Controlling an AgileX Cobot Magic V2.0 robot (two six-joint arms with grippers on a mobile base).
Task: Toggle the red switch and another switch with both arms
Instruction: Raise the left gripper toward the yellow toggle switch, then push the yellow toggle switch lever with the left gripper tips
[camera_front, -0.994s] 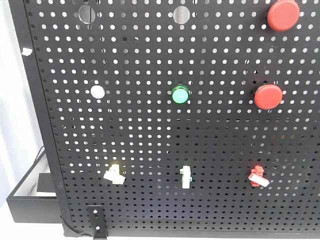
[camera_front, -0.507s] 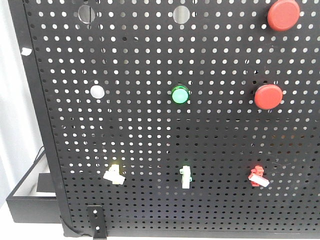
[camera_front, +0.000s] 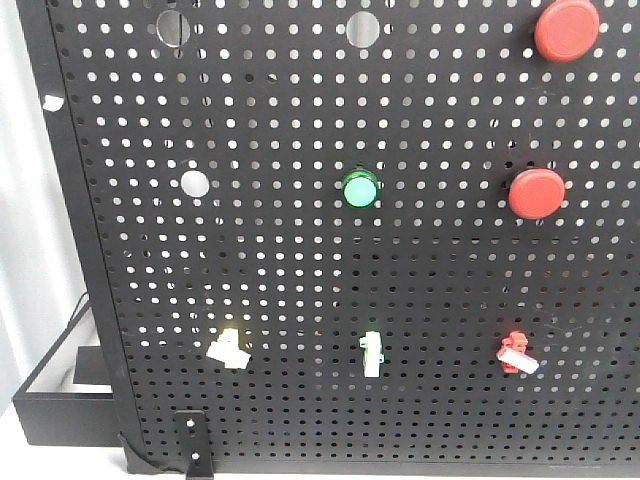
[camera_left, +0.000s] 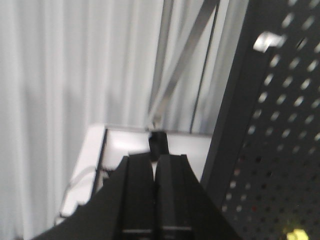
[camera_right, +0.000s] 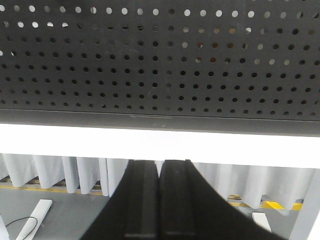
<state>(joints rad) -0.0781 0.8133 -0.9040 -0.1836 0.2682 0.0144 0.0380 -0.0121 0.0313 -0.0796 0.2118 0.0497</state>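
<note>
I find the red switch (camera_front: 515, 352) low on the right of the black pegboard (camera_front: 300, 270). Its white tip is angled down and to the right, with bare perforated board around it and the board's bottom edge not far below. The yellow switch (camera_front: 229, 346) sits in the same row well to the left, nearer the board's left edge, and a white switch (camera_front: 372, 353) stands between the two. A green button (camera_front: 360, 189) and two big red buttons (camera_front: 537, 193) are higher up. The wrist views show my claws. The left claw (camera_left: 155, 162) has its fingers pressed together on nothing, just off the board's left edge, facing curtains (camera_left: 60, 100) and the black tray (camera_front: 60, 408). The yellow switch is a blur in that view's bottom right corner. The right claw (camera_right: 160, 167) is likewise closed and empty, below the board's bottom edge, with a white table strip (camera_right: 160, 142) ahead.
</note>
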